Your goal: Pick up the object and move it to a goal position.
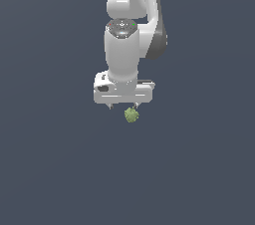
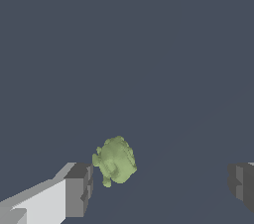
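The object, a small lumpy olive-green clump (image 1: 131,115), lies on the dark grey floor just under the front of my white gripper (image 1: 124,105). In the wrist view the clump (image 2: 115,160) sits between the two fingers, close beside one grey fingertip (image 2: 79,190) and far from the other fingertip (image 2: 242,182). My gripper (image 2: 159,187) is open wide and holds nothing. The fingers are mostly hidden under the hand in the exterior view.
The plain dark grey surface (image 1: 199,169) stretches in every direction around the arm. No other objects or edges show in either view.
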Tool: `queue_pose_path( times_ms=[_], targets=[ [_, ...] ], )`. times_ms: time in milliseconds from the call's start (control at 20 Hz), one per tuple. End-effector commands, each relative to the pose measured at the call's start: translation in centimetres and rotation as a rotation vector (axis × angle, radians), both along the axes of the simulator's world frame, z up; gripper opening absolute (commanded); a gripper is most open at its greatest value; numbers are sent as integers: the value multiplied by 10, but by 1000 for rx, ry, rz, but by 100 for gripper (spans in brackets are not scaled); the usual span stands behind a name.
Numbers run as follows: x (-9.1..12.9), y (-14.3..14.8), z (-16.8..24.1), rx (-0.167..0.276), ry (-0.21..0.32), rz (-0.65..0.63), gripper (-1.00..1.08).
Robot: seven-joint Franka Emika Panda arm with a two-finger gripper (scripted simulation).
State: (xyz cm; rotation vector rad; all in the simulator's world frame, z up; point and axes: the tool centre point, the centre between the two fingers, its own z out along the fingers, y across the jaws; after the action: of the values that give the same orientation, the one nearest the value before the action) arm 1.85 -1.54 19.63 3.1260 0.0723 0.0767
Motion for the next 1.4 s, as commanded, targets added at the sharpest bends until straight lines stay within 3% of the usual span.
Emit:
queue_pose_path(
  times_ms=[0,500,950,1350],
  targets=[
    [0,0,0,0,0,0,100],
    [2,-23,8,-12,2,1,100],
    [0,-19,2,-12,5,25,100],
    [-13,-5,-29,-13,20,152,100]
  ],
)
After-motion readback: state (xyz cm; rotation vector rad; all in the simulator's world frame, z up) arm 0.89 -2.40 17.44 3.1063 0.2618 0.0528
